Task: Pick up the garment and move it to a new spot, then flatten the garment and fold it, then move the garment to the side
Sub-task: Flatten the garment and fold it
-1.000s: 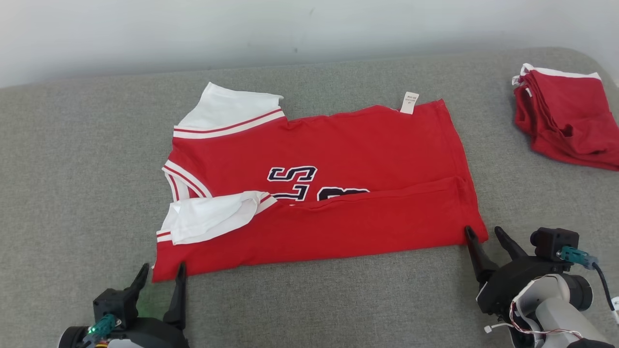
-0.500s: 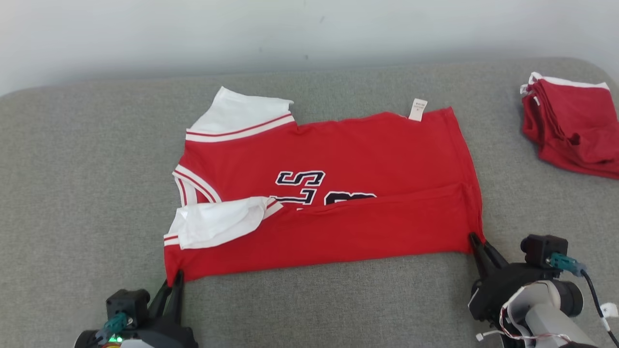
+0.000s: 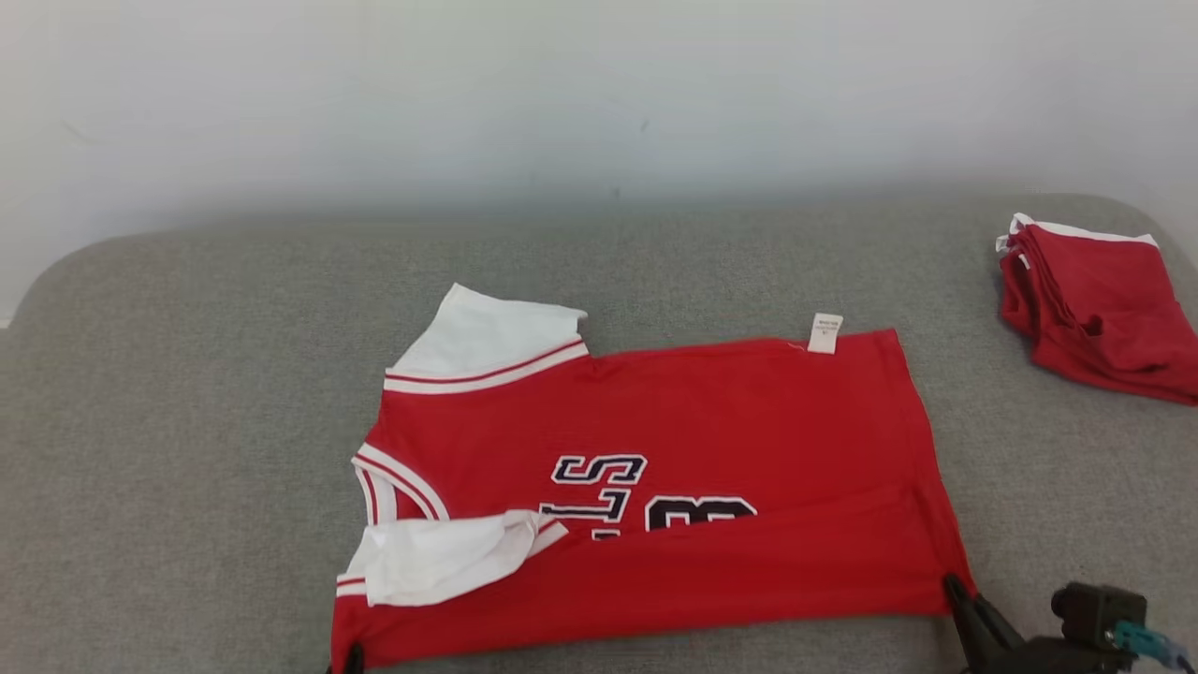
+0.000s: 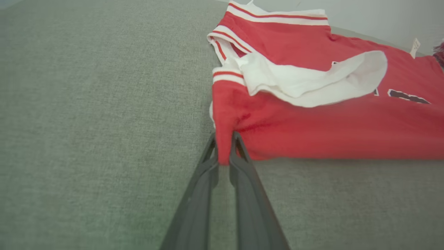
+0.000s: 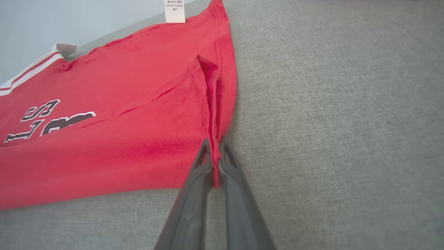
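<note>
Your left gripper (image 4: 223, 137): fingers pinched shut on near-left corner of red jersey (image 3: 674, 412). Jersey lies mid grey cushion (image 3: 187, 374), near edge folded over (number partly covered). Your right gripper (image 5: 215, 144): clamped on near-right hem corner.

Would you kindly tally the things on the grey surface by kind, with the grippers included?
Spread-out jersey: 1
Red folded pile: 1 (the garments in it cannot be counted)
Grippers: 2, the left gripper and the right gripper, each shut on a jersey corner
Total: 4
</note>
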`<state>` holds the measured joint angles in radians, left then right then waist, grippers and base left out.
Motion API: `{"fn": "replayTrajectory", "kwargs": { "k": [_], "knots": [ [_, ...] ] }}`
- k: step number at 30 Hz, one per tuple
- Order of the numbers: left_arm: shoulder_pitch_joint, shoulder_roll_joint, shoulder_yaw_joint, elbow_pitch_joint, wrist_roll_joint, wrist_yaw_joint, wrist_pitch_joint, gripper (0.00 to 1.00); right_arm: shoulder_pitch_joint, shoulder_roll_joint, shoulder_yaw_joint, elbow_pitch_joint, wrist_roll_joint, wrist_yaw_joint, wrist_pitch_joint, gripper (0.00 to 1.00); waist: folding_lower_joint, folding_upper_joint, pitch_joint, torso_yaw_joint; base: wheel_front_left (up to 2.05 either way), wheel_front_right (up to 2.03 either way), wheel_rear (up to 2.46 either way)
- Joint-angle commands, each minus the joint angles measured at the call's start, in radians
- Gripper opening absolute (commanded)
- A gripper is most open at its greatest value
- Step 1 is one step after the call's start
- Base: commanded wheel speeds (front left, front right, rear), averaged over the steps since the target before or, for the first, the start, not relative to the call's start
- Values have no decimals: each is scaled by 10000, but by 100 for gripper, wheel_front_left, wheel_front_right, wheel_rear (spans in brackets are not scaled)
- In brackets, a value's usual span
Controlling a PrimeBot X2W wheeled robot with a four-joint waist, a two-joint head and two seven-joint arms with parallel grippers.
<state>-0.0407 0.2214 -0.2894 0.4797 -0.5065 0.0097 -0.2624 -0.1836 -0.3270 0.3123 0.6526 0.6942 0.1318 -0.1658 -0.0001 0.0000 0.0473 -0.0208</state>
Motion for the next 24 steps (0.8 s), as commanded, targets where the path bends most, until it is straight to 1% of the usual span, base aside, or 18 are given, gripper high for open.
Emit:
{"fn": "replayTrajectory", "kwargs": {
  "k": [1, 5, 6, 7, 8, 9, 13, 17, 24],
  "knots": [
    [429, -39, 57, -283, -152, 126, -29, 0, 517, -104, -288, -327, -85, -29, 156, 0, 1, 0, -59, 68, 0, 0, 0],
    [759, -85, 65, -562, -178, 247, -29, 0, 998, -26, -667, -795, -248, -29, 415, 0, 1, 0, -47, 85, 0, 0, 0],
    [803, -73, 46, -608, -145, 283, -29, 0, 1107, 19, -780, -944, -342, -29, 499, 19, 1, 0, -39, 86, 0, 0, 0],
    [809, -46, 42, -694, -38, 302, -31, 41, 1185, 45, -908, -1093, -465, -29, 568, 89, 1, 0, -31, 88, 0, 0, 0],
    [806, -40, 76, -796, 25, 321, -30, 91, 1246, 83, -1020, -1235, -570, -29, 625, 100, 1, 0, -29, 91, 0, 0, 0],
    [790, -44, 149, -913, 45, 306, -31, 100, 1277, 151, -1150, -1404, -688, -29, 632, 100, 1, 0, -31, 93, 0, 0, 0],
    [811, -112, 600, -1587, 445, 347, -30, 100, 1392, 395, -1619, -2123, -1208, -29, 596, 100, 1, 0, -86, 64, 0, 0, 0],
    [933, -210, 1179, -2252, 944, 292, -30, 100, 1466, 645, -2027, -2848, -1742, -29, 408, 100, 1, 0, -194, -2, 0, 0, 0],
    [1103, -445, 2049, -3075, 1863, 264, -31, 100, 1648, 1020, -2402, -3791, -2354, -29, -155, 100, 1, 0, -433, -172, 0, 0, 0]
  ]
}}
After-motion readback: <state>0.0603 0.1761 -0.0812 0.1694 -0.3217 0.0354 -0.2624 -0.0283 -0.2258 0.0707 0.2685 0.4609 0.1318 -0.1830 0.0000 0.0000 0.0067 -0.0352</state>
